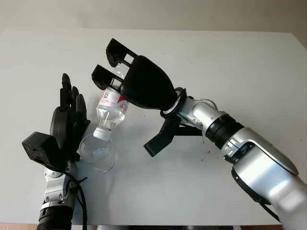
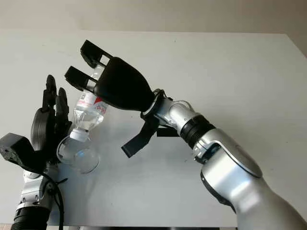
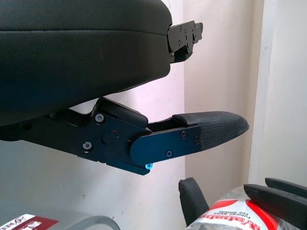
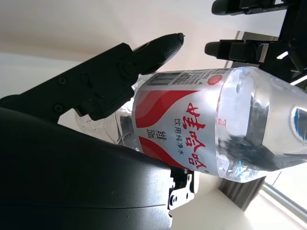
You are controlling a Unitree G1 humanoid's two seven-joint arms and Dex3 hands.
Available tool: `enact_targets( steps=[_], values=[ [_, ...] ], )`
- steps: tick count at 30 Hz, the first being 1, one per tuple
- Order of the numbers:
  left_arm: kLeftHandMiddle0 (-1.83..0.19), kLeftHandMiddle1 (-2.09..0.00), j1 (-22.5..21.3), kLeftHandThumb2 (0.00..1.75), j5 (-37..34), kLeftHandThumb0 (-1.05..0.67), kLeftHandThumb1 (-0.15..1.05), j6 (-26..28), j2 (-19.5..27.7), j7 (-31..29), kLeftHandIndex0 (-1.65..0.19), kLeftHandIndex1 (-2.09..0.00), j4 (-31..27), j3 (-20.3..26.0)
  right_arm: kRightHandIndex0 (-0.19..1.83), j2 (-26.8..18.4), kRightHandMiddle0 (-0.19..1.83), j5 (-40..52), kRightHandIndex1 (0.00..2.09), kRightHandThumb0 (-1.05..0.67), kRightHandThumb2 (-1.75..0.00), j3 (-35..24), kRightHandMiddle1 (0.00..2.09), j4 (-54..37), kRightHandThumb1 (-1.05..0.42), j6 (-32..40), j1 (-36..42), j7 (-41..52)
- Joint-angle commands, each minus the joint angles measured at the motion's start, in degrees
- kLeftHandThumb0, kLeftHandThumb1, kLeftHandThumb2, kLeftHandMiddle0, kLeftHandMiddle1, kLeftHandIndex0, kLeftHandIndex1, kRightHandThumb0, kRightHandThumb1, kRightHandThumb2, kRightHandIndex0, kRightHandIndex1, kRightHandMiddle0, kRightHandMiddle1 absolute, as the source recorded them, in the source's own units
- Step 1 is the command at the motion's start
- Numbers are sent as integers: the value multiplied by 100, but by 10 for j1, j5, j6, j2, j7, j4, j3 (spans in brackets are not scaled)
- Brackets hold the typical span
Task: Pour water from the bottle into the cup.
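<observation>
My right hand is shut on a clear plastic water bottle with a red and white label. It holds the bottle tilted steeply, neck down. The bottle's mouth sits at the rim of a clear cup that stands on the white table near the front left. My left hand is open, upright, right against the cup's left side, fingers pointing away from me. I cannot tell whether water is flowing.
The white table stretches wide to the right and back. My right forearm crosses the middle of the table from the bottom right. The table's front edge lies well below the cup.
</observation>
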Motion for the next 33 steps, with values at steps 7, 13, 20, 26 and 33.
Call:
enact_targets(
  steps=[7, 13, 20, 26, 33],
  values=[
    [19, 0, 22, 60, 2, -82, 105, -6, -25, 2, 19, 0, 23, -8, 98, -9, 72, -3, 209, -36, -14, 11, 209, -12, -105, -11, -36, -32],
    [19, 0, 20, 60, 1, -82, 105, -8, -27, 1, 19, 0, 26, -8, 100, -5, 72, 0, 209, -34, -15, 16, 209, -7, -105, -18, -37, -48],
    [19, 0, 20, 60, -1, -82, 105, -7, -27, 1, 19, 0, 26, -6, 104, -2, 75, -4, 209, -34, -13, 20, 209, -10, -105, -9, -34, -49],
    [19, 0, 21, 60, 0, -82, 105, -7, -25, 0, 19, 0, 26, -6, 108, 5, 77, 13, 209, -34, -14, 13, 209, -7, -104, -16, -27, -43],
    [19, 0, 23, 60, -2, -82, 105, -5, -24, -2, 19, 0, 23, -4, 96, 33, 69, 170, 209, -19, -15, -63, 209, 54, -104, -93, 3, 53]
  ],
)
